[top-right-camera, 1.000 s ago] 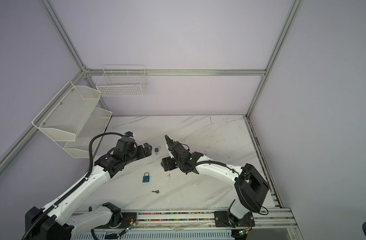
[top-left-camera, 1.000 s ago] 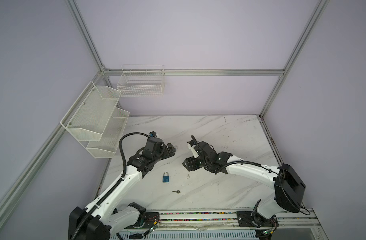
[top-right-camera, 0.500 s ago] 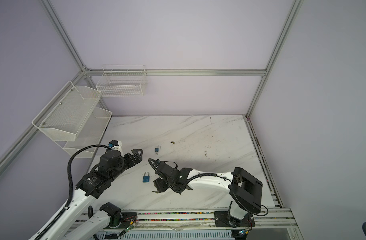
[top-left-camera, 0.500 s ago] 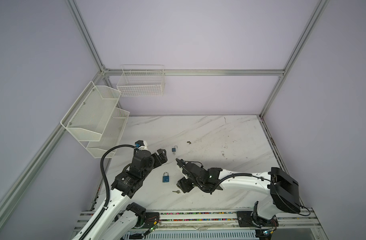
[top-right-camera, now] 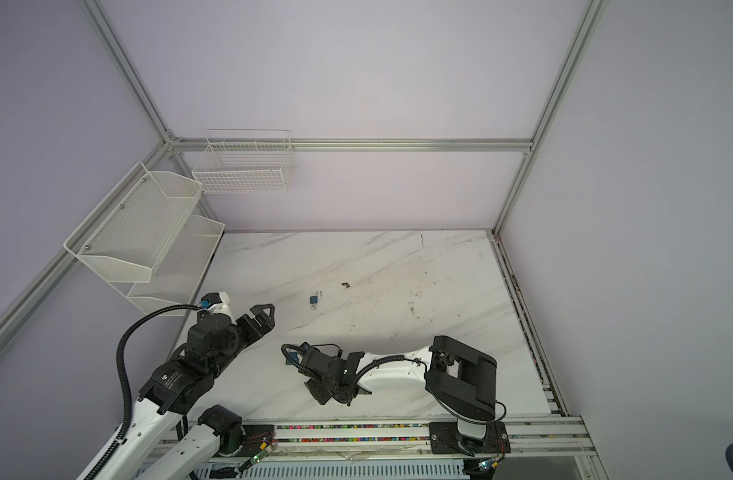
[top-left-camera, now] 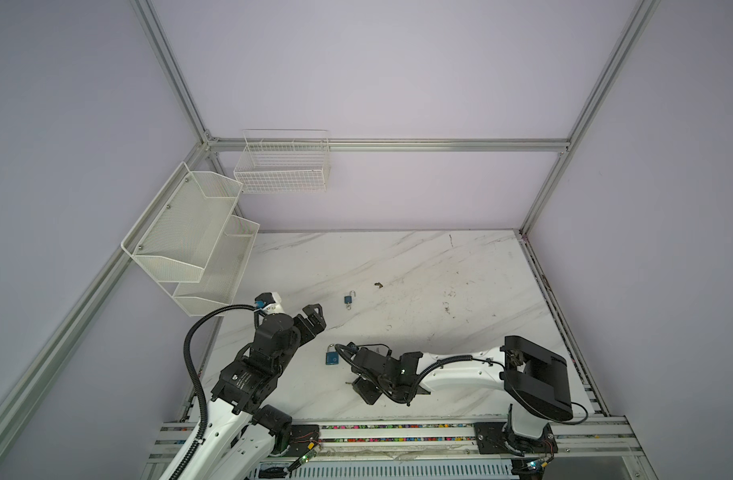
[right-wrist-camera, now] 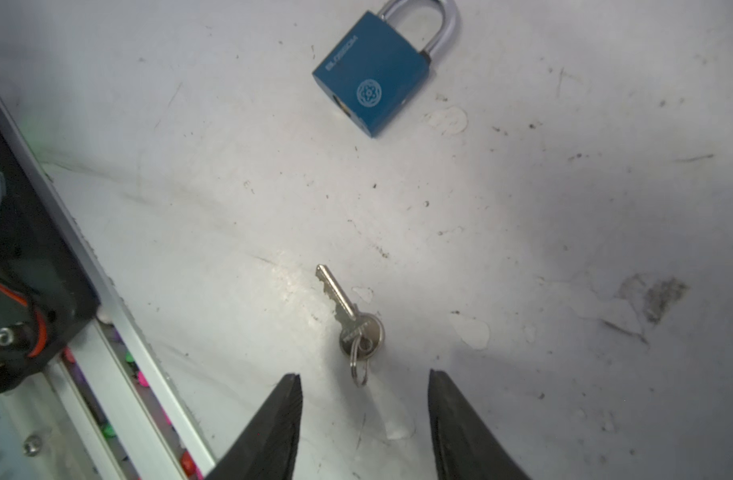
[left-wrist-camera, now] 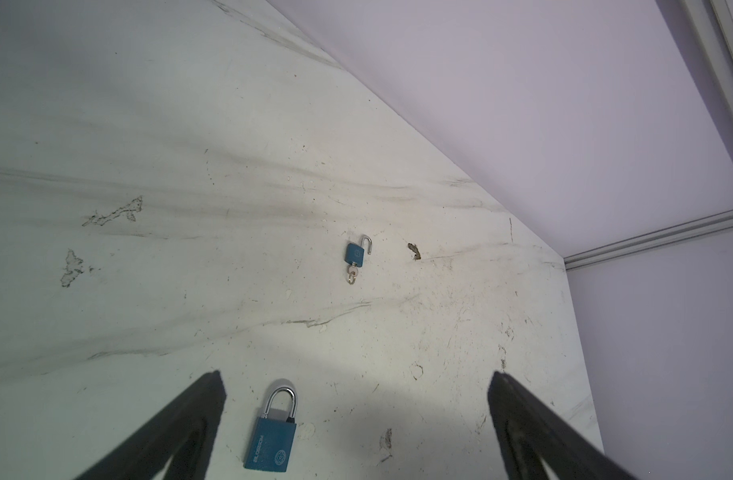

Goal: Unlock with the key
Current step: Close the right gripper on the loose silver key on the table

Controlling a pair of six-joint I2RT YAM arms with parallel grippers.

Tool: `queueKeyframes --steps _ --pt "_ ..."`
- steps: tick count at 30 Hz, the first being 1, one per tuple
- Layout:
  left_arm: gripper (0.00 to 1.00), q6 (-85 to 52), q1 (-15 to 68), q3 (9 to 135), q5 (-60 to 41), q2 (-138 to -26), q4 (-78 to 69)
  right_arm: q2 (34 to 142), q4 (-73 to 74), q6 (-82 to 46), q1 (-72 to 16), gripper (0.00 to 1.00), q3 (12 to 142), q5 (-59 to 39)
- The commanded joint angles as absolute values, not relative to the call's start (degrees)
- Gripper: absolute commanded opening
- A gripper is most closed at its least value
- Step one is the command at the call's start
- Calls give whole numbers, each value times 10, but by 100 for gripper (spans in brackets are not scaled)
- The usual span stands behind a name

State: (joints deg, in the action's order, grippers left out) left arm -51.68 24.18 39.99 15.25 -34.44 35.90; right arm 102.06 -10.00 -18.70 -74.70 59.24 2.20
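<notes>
A blue padlock (top-left-camera: 332,357) (right-wrist-camera: 373,77) (left-wrist-camera: 272,442) lies flat near the table's front, its shackle closed. The silver key (right-wrist-camera: 348,313) on a small ring lies loose on the table between the padlock and the front rail. My right gripper (right-wrist-camera: 364,384) (top-left-camera: 369,392) is low over the table. Its jaws are open and empty, with the key ring just ahead of the fingertips (right-wrist-camera: 292,399). My left gripper (left-wrist-camera: 356,380) (top-left-camera: 313,318) hovers wide open left of the padlock and holds nothing. In a top view the right arm's cable partly covers the padlock (top-right-camera: 287,360).
A smaller blue padlock (top-left-camera: 348,299) (left-wrist-camera: 356,254) lies further back, shackle open and a key in it. A brown scrap (top-left-camera: 378,285) lies beyond it. Wire shelves (top-left-camera: 190,249) and a basket (top-left-camera: 281,166) hang on the walls. The front rail (right-wrist-camera: 107,316) runs close beside the key.
Both arms pulled back toward the table's front. The right gripper swung down over the key and its jaws narrowed. The left gripper drew back to the left, still wide open.
</notes>
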Motion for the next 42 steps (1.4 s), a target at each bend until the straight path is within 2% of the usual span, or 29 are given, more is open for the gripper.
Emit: queueKeyframes --steps 1,15,26,38,42 --pt "100 -528 239 377 172 -334 356 1031 -91 -173 -752 47 605 45" --pt "100 -523 239 374 174 -337 351 1063 -95 -152 -757 23 626 57" --pt "100 -520 239 379 173 -345 348 1067 -102 -148 -757 19 609 66" --pt "100 -523 239 388 166 -353 345 1072 -97 -135 -756 19 599 48" --pt "100 -524 239 391 166 -352 345 1067 -99 -135 -756 13 598 64"
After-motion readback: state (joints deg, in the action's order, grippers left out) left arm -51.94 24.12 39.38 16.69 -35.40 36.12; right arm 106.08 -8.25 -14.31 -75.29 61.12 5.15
